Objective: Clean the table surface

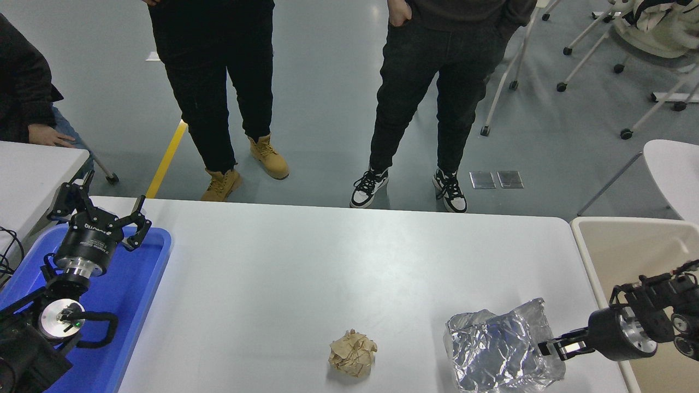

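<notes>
The desk spreads wide and white across the middle; near its front edge the right gripper has its jaws clenched on a crumpled foil bag; left of the bag lies a brown paper wad; farther left, over the blue tray, the left gripper hangs with jaws released; beyond the desk two people stand.

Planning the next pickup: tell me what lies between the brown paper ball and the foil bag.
Only bare table surface separates paper ball from foil bag, head view.

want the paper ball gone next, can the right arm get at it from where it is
Probably not straight away: the right gripper looks shut on the foil bag, which lies between it and the paper ball. Otherwise the ball sits alone on open table.
</notes>
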`<state>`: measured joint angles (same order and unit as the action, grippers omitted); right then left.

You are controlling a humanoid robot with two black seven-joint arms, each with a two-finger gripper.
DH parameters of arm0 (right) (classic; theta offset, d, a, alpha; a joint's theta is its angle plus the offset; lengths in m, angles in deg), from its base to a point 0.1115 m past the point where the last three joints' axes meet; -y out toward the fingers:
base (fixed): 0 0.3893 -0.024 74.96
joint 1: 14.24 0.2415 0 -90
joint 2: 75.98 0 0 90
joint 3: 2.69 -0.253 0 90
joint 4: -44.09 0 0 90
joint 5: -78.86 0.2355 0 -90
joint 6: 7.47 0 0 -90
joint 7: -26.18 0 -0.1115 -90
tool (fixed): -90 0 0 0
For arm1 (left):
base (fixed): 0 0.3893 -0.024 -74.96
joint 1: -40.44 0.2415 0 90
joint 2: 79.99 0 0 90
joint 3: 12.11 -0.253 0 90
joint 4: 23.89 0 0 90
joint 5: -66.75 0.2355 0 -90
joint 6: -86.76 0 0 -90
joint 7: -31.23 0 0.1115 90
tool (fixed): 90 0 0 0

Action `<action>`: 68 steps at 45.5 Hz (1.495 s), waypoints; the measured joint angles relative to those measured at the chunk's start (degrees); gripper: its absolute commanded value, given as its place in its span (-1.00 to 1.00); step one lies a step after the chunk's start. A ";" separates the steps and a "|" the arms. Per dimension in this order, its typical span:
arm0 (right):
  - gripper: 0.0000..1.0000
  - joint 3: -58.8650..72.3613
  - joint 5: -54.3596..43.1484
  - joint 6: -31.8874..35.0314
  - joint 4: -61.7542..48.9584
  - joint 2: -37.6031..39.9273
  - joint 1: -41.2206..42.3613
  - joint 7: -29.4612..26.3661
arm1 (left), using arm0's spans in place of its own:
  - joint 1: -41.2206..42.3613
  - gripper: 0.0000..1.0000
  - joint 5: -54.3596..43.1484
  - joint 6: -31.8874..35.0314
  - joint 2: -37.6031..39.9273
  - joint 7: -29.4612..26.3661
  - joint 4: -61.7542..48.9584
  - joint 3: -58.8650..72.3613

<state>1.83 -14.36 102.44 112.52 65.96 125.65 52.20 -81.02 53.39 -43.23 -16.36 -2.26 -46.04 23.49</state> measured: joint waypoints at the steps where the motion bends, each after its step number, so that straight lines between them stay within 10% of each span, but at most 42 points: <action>1: -1.00 0.00 0.01 0.04 0.32 0.35 0.27 0.11 | 0.00 1.00 0.00 0.00 0.00 0.00 0.00 0.00; 68: -1.00 -0.02 5.08 20.67 -2.33 15.60 28.15 5.35 | 0.00 1.00 -0.01 0.00 0.00 0.00 0.00 0.00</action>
<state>1.80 -9.28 123.10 110.19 81.56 153.79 57.55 -81.02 53.38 -43.23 -16.36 -2.26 -46.04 23.49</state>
